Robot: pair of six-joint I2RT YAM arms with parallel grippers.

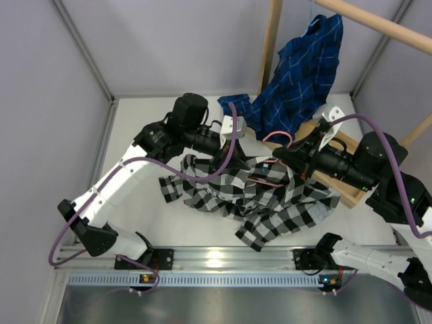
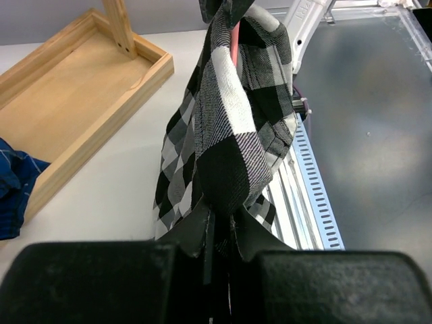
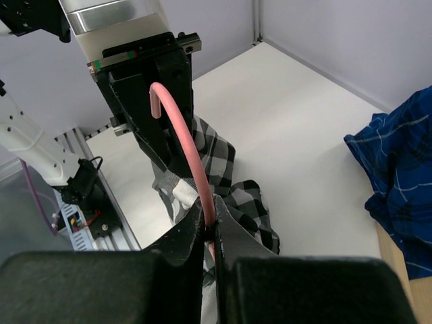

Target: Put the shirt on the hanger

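The left gripper (image 2: 217,228) is pressed together on a fold of the black-and-white check shirt (image 2: 236,128), which hangs bunched from its fingertips. The right gripper (image 3: 210,226) pinches the wire of the pink hanger (image 3: 184,135) some way below the hook. Shirt and hanger meet mid-table between the two arms, and the rest of the shirt lies crumpled on the white table (image 1: 169,223).

The step in hand looks like working one shoulder of the hanger into the garment. To do it well, the left arm would want an edge of the neck opening rather than a thick wad. The pinch seems to take several layers, which could close the opening. The right arm should hold the hanger steady and tilt one end in, with the cloth drawn over slowly so that the thin wire does not twist between the fingers.

The left wrist view shows the pinch itself and a sliver of pink inside the fold, so some wire seems to lie within the cloth — the overhead view shows this too. The right wrist view shows the hook bare of cloth, close against the left gripper's body. Only the overhead view takes in the shirt's whole spread, and the wooden rod (image 1: 378,23) with the blue plaid shirt (image 1: 297,81) hanging by it — behind the work.
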